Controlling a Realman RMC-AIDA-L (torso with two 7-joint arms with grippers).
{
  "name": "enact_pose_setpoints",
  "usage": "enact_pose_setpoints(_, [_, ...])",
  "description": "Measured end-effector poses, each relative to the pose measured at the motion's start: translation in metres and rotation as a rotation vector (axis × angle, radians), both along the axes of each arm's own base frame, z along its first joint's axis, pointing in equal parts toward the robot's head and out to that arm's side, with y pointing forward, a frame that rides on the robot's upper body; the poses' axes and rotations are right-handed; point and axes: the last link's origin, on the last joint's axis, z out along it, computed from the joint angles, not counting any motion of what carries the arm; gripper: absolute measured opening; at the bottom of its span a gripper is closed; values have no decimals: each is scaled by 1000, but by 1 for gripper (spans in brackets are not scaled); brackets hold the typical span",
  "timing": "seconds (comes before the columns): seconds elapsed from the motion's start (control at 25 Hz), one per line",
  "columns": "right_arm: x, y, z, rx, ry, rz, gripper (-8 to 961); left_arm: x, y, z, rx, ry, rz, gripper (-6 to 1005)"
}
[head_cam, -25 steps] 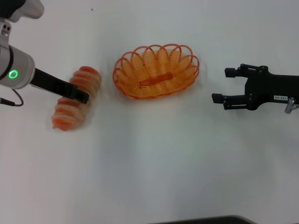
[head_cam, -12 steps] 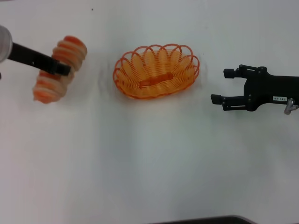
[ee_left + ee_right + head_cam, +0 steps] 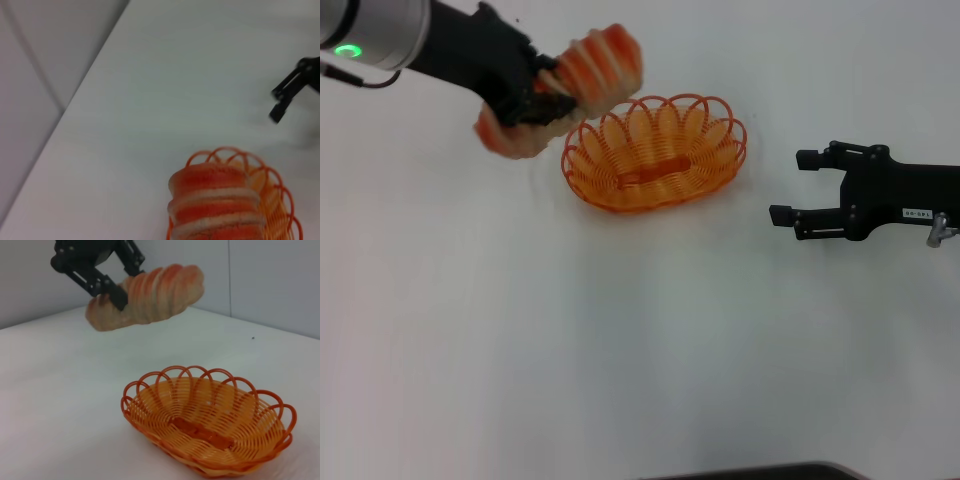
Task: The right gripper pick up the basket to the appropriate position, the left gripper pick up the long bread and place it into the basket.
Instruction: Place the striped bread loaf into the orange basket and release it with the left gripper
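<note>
The oval orange wire basket stands empty on the white table, also in the right wrist view. My left gripper is shut on the long bread, an orange and cream striped loaf, and holds it in the air above the basket's far left rim. The right wrist view shows the loaf well above the table in the claw. The left wrist view shows the loaf's end over the basket rim. My right gripper is open and empty, in the air over the table to the right of the basket.
The white table stretches wide in front of the basket. A grey wall meets the table's far edge. A dark edge shows at the bottom of the head view.
My left gripper has lifted the bread from the table's left side and carried it right and up, to above the basket's left rim. The right gripper has stayed put.
</note>
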Motion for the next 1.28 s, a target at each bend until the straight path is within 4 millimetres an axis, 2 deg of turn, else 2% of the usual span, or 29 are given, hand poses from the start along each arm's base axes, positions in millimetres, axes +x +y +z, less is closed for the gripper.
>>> enact_pose_setpoints(0.16, [0,-1,-1,-4,2,-1,928,19,4,-12,-18,20,-112,398])
enact_pose_setpoints(0.28, [0,-1,-1,-7,2,-2,928,25,3,-26,-31,52,-156,368])
enact_pose_setpoints(0.52, [-1,-2,-3,-15,1,3,928,17,1,-60,-46,103,-186,324])
enact_pose_setpoints(0.8, [0,-2,-3,-16,1,3,928,8,-3,-87,-46,137,-200,288])
enact_pose_setpoints(1.16, [0,-2,-3,-15,0,1,928,12,-5,-95,-35,129,-205,210])
enact_pose_setpoints(1.28, [0,-2,-3,-15,0,2,928,12,-6,-96,-27,112,-174,218])
